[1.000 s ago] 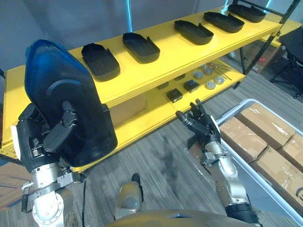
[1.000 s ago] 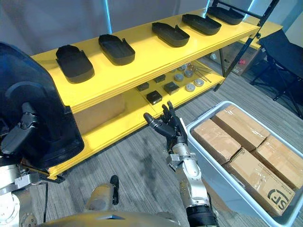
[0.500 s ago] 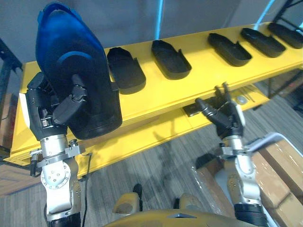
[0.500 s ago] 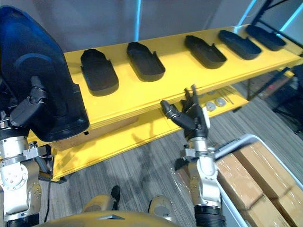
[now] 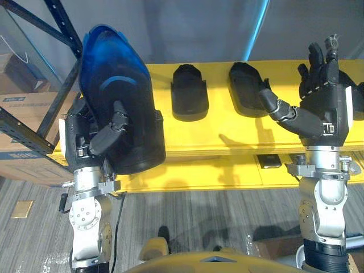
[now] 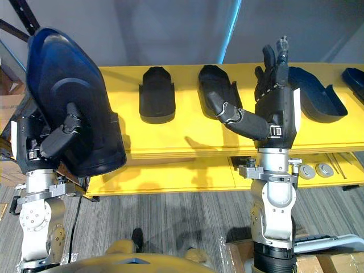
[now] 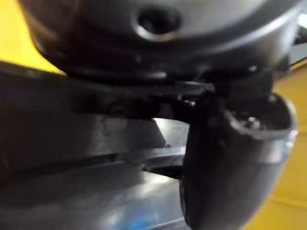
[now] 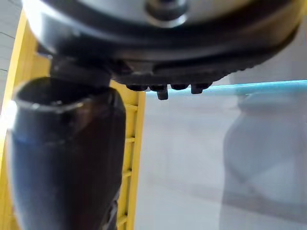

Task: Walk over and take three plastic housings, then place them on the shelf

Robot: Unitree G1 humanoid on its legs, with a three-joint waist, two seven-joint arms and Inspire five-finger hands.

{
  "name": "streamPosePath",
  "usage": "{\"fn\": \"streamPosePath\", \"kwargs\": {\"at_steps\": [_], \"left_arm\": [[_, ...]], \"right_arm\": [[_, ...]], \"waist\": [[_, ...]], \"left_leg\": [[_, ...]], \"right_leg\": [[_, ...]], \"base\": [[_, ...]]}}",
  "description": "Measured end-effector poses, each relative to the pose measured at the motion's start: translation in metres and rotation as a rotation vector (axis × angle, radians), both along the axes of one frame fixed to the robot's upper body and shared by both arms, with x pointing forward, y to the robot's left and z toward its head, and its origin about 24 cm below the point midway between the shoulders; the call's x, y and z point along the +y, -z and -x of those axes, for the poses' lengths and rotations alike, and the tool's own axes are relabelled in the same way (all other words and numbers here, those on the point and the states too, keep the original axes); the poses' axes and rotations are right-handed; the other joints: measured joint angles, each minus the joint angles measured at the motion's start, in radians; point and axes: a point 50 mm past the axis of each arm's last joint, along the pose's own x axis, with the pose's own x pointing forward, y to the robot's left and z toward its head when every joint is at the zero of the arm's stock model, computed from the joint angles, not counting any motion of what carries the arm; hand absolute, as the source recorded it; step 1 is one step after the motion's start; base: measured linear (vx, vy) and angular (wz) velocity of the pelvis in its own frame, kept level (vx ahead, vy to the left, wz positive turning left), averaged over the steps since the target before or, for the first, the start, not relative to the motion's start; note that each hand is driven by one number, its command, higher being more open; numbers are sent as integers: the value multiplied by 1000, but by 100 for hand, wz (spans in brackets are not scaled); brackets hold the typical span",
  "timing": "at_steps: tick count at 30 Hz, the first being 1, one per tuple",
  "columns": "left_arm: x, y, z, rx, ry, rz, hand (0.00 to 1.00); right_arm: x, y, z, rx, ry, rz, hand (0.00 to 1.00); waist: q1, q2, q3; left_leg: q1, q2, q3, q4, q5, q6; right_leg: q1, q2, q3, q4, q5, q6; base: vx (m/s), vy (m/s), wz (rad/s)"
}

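Plastic housing in left hand — eye views, right hand splayed

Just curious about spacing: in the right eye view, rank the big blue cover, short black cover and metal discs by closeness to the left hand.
1. Big blue cover: in the left hand.
2. Short black cover: top shelf.
3. Metal discs: lower shelf, right.

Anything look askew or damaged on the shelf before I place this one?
Nothing stands out. The housings on the yellow shelf lie flat in a row, none tipped or overhanging. The left hand grips the held housing upright and intact; the right hand is open, raised.
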Motion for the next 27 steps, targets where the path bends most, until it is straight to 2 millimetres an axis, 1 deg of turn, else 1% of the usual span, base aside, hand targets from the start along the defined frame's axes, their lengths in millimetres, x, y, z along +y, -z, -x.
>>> {"fn": "streamPosePath", "kwargs": {"at_steps": [3,4,5,7,8,9,10,11,12,13,14,15,16,17,18,19,20,21,22,23,24,25,26,27], "left_arm": [[3,3,4,16,-26,10,0],[3,4,4,22,-27,10,0],[3,5,5,25,-27,13,0],[2,11,9,47,-37,35,0],[2,12,10,52,-38,40,0],[0,12,10,48,-37,47,0],[-1,12,9,46,-34,44,0],[-3,12,8,50,-29,41,0],[-5,13,8,53,-27,41,0],[-7,13,7,57,-22,33,0],[-9,13,6,62,-19,12,0],[-10,13,6,61,-13,10,0],[-9,12,6,59,-12,4,0],[-6,11,6,58,-15,-11,0],[-5,10,5,57,-17,-17,0],[0,10,5,64,-21,-30,0],[2,10,5,76,-22,-34,0],[5,12,5,97,-22,-40,0],[6,12,4,109,-9,-49,0],[6,13,2,123,3,-58,0],[6,15,-2,141,21,-67,0],[4,17,-7,162,44,-71,0],[3,17,-9,168,51,-69,0],[0,19,-13,177,69,-58,0]], "right_arm": [[2,14,5,28,-4,-128,100],[2,21,8,45,-7,-186,100],[2,25,9,57,-4,-205,100],[0,39,9,110,-3,-257,100],[-1,41,10,119,1,-258,100],[-1,40,9,115,3,-258,100],[-1,40,9,112,5,-260,100],[-1,39,8,111,14,-267,100],[-1,39,8,112,18,-269,100],[-2,39,8,112,23,-268,100],[-4,38,8,113,31,-260,100],[-5,37,8,110,36,-252,100],[-4,38,8,110,38,-259,100],[1,41,7,121,41,-281,100],[2,42,6,125,38,-285,100],[7,44,2,141,38,-289,100],[10,46,-1,158,47,-273,100],[16,51,-7,194,75,-221,100],[19,52,-10,211,97,-189,100],[20,53,-12,218,114,-170,100],[20,53,-12,225,130,-151,100],[19,53,-12,227,139,-147,100],[17,53,-11,225,142,-150,100],[14,53,-11,223,152,-153,100]], "waist": [[-3,-8,-3],[-4,-11,-1],[-9,-9,2],[-16,-3,16],[-17,-2,19],[-23,1,44],[-28,0,57],[-36,2,67],[-42,1,68],[-47,2,68],[-50,23,59],[-54,46,46],[-56,40,47],[-61,35,36],[-62,34,34],[-59,30,37],[-48,30,37],[-32,31,36],[-25,28,36],[-27,27,36],[-30,28,36],[-44,27,36],[-52,27,36],[-51,23,34]], "left_leg": [[15,-18,-1,-12,4,5],[1,-24,-9,0,3,7],[-9,-26,-17,15,0,8],[-27,-24,-22,45,-8,8],[-28,-25,-22,46,-8,7],[-51,-9,10,105,-50,7],[-73,5,31,153,-71,20],[-103,35,61,211,-78,29],[-111,48,70,219,-78,29],[-110,59,76,214,-78,27],[-100,74,71,206,-81,23],[-86,82,88,195,-59,-24],[-84,59,98,207,-63,-36],[-84,2,118,229,-94,-3],[-92,-13,123,241,-107,10],[-97,-28,144,253,-127,30],[-95,-28,156,252,-132,37],[-85,-23,175,239,-136,51],[-72,-22,190,211,-132,70],[-62,-22,185,195,-126,80],[-48,-21,175,177,-119,91],[-33,-20,157,155,-112,100],[-27,-20,149,146,-108,102],[-11,-22,148,130,-105,104]], "right_leg": [[17,-8,17,-9,-7,-5],[16,-14,20,-6,-22,7],[14,-15,18,-1,-23,10],[2,-27,21,35,-41,14],[-1,-32,21,44,-46,14],[-1,-50,16,58,-52,19],[-2,-58,11,71,-55,20],[-8,-85,6,100,-70,35],[-14,-102,7,118,-79,46],[-24,-126,15,139,-92,65],[-29,-151,36,159,-106,88],[-30,-177,56,168,-119,118],[-27,-199,73,167,-120,125],[-14,-233,108,125,-110,121],[-6,-243,113,102,-90,105],[1,-258,115,72,-23,85],[-7,-260,108,66,16,84],[-19,-258,66,55,83,49],[-21,-253,28,53,111,11],[-31,-226,38,79,98,23],[-32,-183,62,101,67,33],[-32,-123,82,120,18,31],[-32,-98,82,123,-3,28],[-36,-50,76,106,-16,17]], "base": [[-33,25,4],[-82,30,19],[-102,19,22],[-116,47,11],[-153,95,12],[-107,62,15],[-139,109,16],[-101,133,8],[-137,179,4],[-74,245,-8],[14,345,-19],[85,397,-19],[178,493,-11],[160,385,2],[184,425,-2],[110,261,-12],[120,295,-37],[102,242,-41],[139,252,-26],[131,178,3],[154,134,28],[91,67,34],[92,67,32],[42,26,13]]}}
